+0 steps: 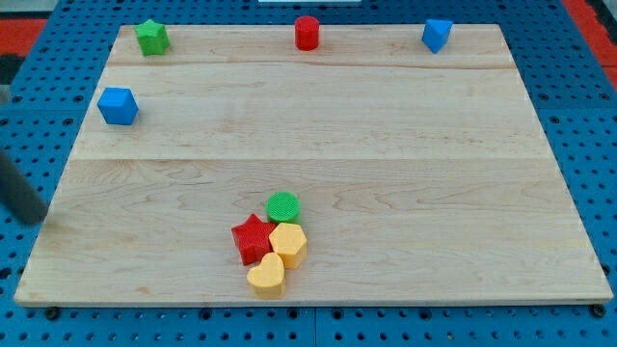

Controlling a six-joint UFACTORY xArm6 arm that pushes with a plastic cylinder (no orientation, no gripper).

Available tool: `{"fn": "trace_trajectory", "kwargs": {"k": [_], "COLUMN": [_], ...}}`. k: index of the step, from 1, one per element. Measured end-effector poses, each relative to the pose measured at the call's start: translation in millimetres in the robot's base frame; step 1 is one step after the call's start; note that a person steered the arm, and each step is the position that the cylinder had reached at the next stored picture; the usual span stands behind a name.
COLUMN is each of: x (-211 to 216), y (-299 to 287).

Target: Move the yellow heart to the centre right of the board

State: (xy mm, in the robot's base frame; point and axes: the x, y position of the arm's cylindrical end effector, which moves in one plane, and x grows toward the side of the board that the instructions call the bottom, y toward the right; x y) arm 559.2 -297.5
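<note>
The yellow heart [267, 276] lies near the board's bottom edge, a little left of the middle. It touches a yellow hexagon [288, 244] just above it and sits next to a red star [252, 238]. A green cylinder [283, 206] tops this cluster. My rod shows as a dark blurred shape at the view's left edge, and my tip [35, 219] is off the board's left side, far left of the heart.
A green star [151, 37], a red cylinder [307, 32] and a blue block [437, 34] stand along the top edge of the wooden board [434, 193]. A blue cube [118, 105] sits at the upper left.
</note>
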Motion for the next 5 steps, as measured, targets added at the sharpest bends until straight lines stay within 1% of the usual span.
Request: {"fn": "trace_trajectory", "kwargs": {"k": [1,2,3,4,5], "x": [57.7,59.4,58.8,59.7,59.4], "y": [19.0,36.5,128.2,237.1,311.5]}}
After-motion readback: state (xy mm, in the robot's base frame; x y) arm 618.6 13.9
